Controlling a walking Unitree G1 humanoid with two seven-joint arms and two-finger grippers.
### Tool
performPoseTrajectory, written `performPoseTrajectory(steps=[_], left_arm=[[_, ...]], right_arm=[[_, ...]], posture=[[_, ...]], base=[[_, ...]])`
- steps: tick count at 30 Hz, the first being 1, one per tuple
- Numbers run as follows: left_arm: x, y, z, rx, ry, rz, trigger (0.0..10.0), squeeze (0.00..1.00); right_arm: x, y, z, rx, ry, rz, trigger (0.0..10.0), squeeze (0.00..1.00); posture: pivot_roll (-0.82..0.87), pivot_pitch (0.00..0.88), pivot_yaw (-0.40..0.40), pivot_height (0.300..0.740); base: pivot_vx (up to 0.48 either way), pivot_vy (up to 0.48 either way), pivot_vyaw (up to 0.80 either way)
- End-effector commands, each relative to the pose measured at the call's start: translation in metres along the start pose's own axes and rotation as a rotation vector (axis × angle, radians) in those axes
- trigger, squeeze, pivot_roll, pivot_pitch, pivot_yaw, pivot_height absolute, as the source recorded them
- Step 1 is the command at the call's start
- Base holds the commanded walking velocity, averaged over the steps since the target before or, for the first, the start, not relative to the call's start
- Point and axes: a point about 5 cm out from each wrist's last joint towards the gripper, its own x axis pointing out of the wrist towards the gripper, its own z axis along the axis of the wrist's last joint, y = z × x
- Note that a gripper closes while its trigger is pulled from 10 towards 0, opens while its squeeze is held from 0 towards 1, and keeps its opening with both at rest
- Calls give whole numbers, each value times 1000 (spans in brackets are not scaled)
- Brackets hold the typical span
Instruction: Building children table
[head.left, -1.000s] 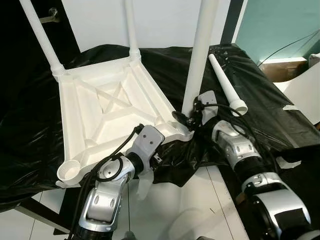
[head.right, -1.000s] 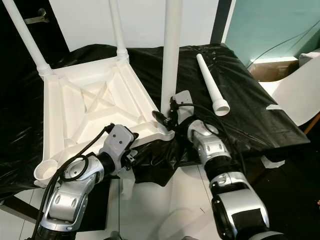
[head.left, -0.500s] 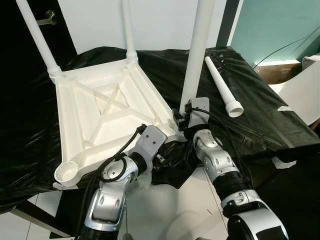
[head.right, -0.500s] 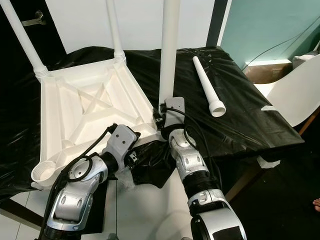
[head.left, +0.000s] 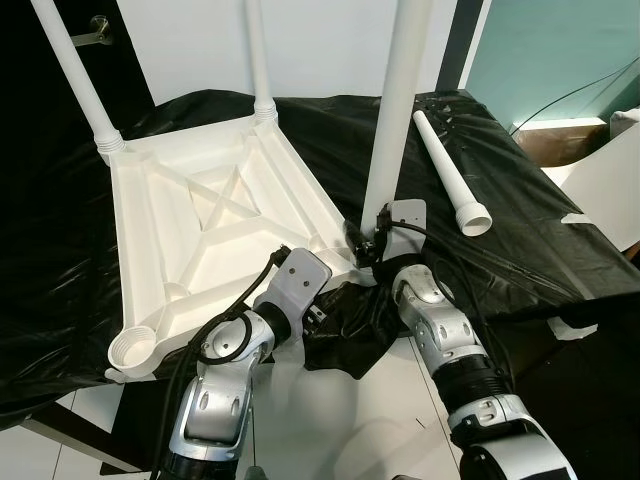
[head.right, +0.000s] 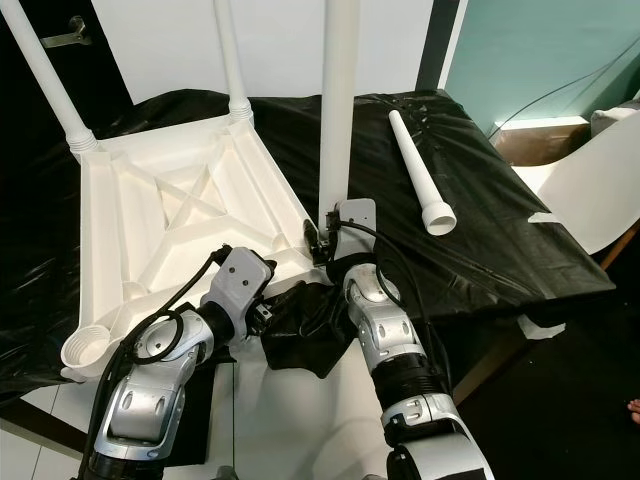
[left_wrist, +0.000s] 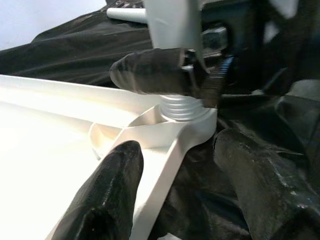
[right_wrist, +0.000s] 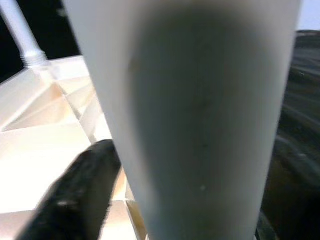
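Now my right pincer (head.left: 366, 240) clamps the upright white plastic leg (head.left: 392, 110); my left pincer (left_wrist: 175, 190), fingers apart, straddles the upturned white plastic table's (head.left: 200, 230) corner.

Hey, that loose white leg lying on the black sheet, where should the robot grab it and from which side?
Probably mid-shaft on the loose leg, coming from above with fingers across it. It lies flat on the black sheet, with the flared threaded end nearest the robot left bare for the socket.
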Motion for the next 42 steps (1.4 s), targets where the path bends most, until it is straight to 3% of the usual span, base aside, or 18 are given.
performPoseTrajectory(steps=[1,10,11,17,18,25,26,27,29,30,39,42], left_arm=[[-1,7,-5,-10,15,203,10000,0],[-3,5,-2,10,-2,177,10000,0],[-3,6,-2,15,-4,176,10000,0],[-4,6,0,20,-8,175,10000,0],[-3,7,1,24,-15,173,10000,0],[-3,6,2,22,-19,184,10000,0],[-3,5,1,19,-19,186,10000,0],[-3,4,1,16,-19,188,10000,0],[-3,3,1,15,-19,189,10000,0],[-2,2,1,13,-23,188,10000,0],[-1,2,0,20,-22,191,10000,0],[2,4,-1,24,-15,199,10000,0]], right_arm=[[-4,-3,5,13,-40,46,10000,1000],[-15,-24,10,-22,-32,263,10000,1000],[-16,-27,11,-45,-28,296,10000,0],[-16,-31,11,-72,-14,359,10000,0],[-11,-38,10,-101,30,437,10000,0],[-2,-46,6,-187,111,527,10000,0],[0,-46,6,-198,120,542,4863,0],[3,-45,5,-209,129,549,2157,0],[4,-44,5,-215,134,553,2157,0],[4,-43,5,-213,136,562,0,0],[1,-48,-4,-183,173,476,0,0],[1,-51,-14,-184,193,343,0,0]], posture=[[49,0,-21,740],[52,0,-16,740],[51,0,-13,740],[50,0,-12,740],[55,0,-14,740],[65,0,-24,740],[66,0,-24,740],[68,0,-25,740],[68,0,-25,740],[68,0,-27,740],[52,0,-40,740],[38,6,-40,740]], base=[[0,0,0],[0,0,0],[0,0,0],[0,0,0],[0,0,0],[0,0,0],[0,0,0],[0,0,0],[0,0,0],[0,0,0],[0,0,0],[0,0,0]])
